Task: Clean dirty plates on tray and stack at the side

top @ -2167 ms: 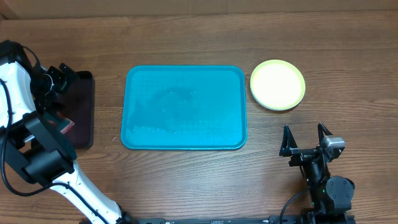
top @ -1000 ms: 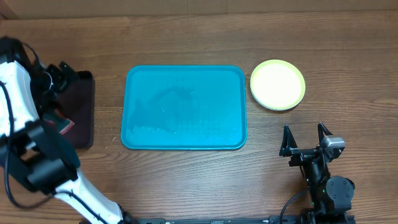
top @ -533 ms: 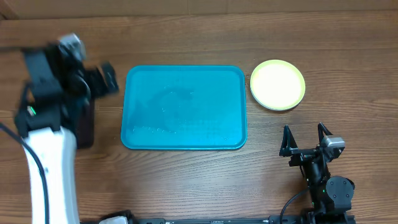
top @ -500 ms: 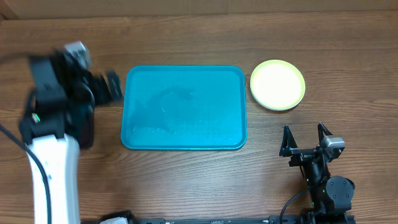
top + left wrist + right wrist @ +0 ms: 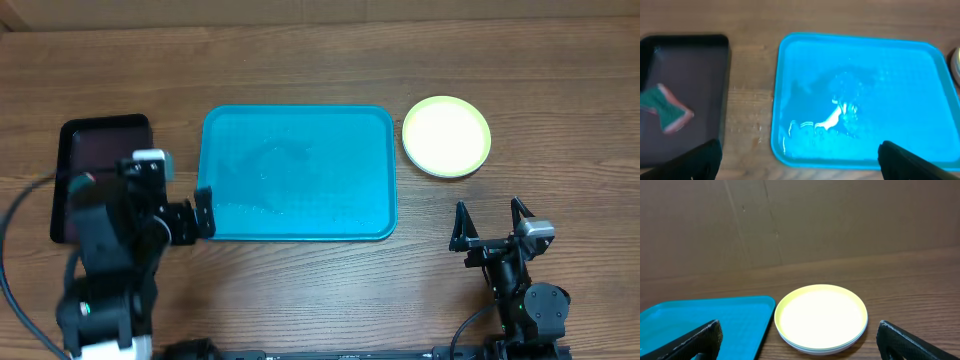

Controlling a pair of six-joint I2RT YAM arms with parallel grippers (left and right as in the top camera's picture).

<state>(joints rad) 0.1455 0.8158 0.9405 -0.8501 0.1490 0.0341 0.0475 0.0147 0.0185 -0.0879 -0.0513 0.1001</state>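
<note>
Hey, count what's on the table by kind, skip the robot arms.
Trays: 2 (turquoise tray, black tray)
Sponges: 1 (sponge, in the black tray)
Plate stacks: 1 (plate stack, yellow-green on top)
Total: 4

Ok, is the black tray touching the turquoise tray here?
Apart. The left wrist view shows a strip of wooden table running between the black tray and the turquoise tray along their facing edges.

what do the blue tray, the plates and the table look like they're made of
Blue tray: likely plastic, glossy, with wet-looking glare and moulded rounded corners. Plates: probably plastic, smooth matte, thin stacked rims in the right wrist view. Table: wood or wood-look laminate, going by the grain.
</note>
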